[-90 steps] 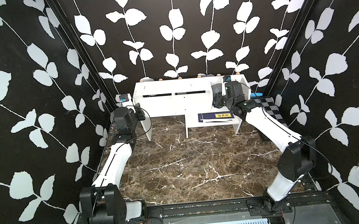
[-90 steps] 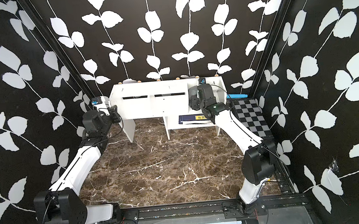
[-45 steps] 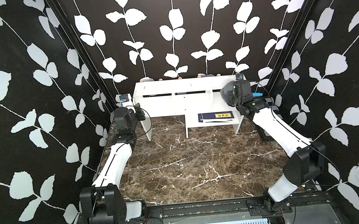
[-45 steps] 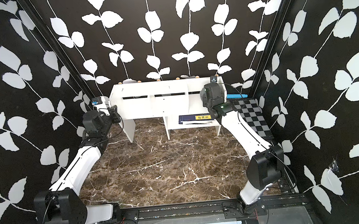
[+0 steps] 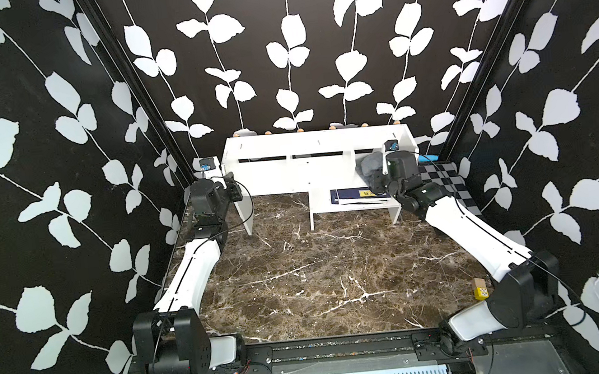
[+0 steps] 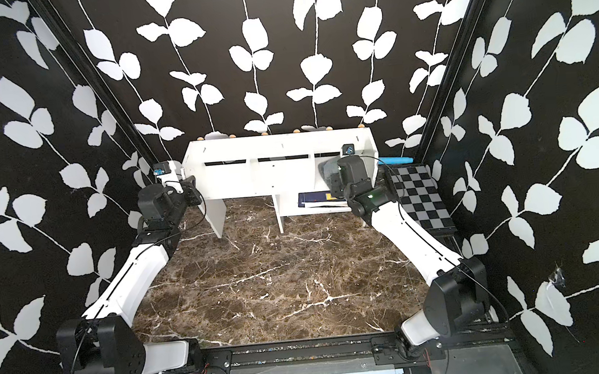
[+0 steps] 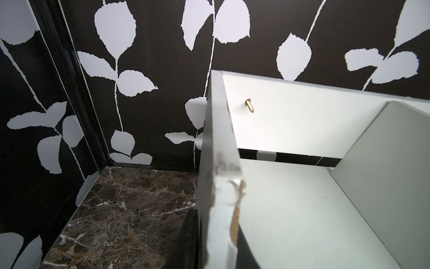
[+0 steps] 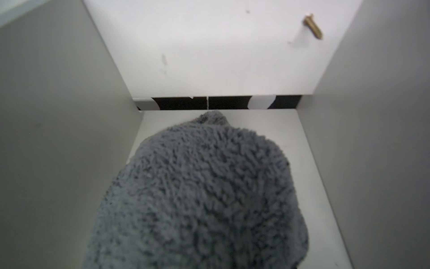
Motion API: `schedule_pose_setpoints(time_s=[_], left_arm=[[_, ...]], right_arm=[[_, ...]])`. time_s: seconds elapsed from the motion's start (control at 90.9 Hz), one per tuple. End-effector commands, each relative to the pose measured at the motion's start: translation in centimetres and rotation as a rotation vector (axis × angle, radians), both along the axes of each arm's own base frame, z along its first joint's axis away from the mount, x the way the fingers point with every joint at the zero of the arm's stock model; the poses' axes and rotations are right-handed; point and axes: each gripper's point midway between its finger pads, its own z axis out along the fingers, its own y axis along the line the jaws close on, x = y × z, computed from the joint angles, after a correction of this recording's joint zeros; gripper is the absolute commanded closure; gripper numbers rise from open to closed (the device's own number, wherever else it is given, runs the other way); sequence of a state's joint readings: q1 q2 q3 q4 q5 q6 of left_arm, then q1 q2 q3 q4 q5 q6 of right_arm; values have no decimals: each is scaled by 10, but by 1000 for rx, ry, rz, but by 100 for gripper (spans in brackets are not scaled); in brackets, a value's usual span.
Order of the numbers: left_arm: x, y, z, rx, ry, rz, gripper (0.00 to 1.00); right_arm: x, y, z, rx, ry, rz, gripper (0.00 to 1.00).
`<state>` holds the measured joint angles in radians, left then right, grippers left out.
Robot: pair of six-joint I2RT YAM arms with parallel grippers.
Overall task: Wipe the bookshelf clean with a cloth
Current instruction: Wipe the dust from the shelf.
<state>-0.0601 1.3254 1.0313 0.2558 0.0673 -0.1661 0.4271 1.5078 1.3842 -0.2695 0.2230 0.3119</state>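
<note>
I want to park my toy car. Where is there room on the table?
The table is bare in the middle, between the left arm and right arm, in front of the bookshelf. Crowded: the bookshelf's right end, with the cloth, the books below and the checkered board beside it.

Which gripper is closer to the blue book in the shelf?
Right. The right gripper, holding the cloth, is in the shelf compartment just above the book. The left gripper clamps the shelf's end panel on the far side.
</note>
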Motion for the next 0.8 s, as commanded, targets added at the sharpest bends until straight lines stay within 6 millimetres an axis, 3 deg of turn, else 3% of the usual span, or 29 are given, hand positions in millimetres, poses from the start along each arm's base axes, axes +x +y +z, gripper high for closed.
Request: schedule_pose_setpoints(time_s=[0.0, 0.044, 0.176, 0.341, 0.506, 0.704, 0.792], left_arm=[[-8, -25, 19, -156, -44, -98, 100], [-8, -25, 18, -157, -42, -99, 100], [-9, -26, 18, -155, -43, -104, 100], [-10, -28, 19, -149, -46, -108, 100], [-9, -28, 17, -150, -42, -107, 100], [-9, -29, 15, -154, -39, -109, 100], [-9, -29, 15, -152, -38, -112, 100]], right_arm=[[11, 27, 4, 63, 11, 74, 100], [15, 30, 13, 75, -2, 74, 100], [32, 19, 13, 11, 48, -17, 100], [35, -18, 7, -28, 90, -124, 100], [22, -61, -7, -9, 129, -224, 100], [4, -61, -24, -47, 160, -186, 100], [0, -49, -29, -28, 165, -141, 100]])
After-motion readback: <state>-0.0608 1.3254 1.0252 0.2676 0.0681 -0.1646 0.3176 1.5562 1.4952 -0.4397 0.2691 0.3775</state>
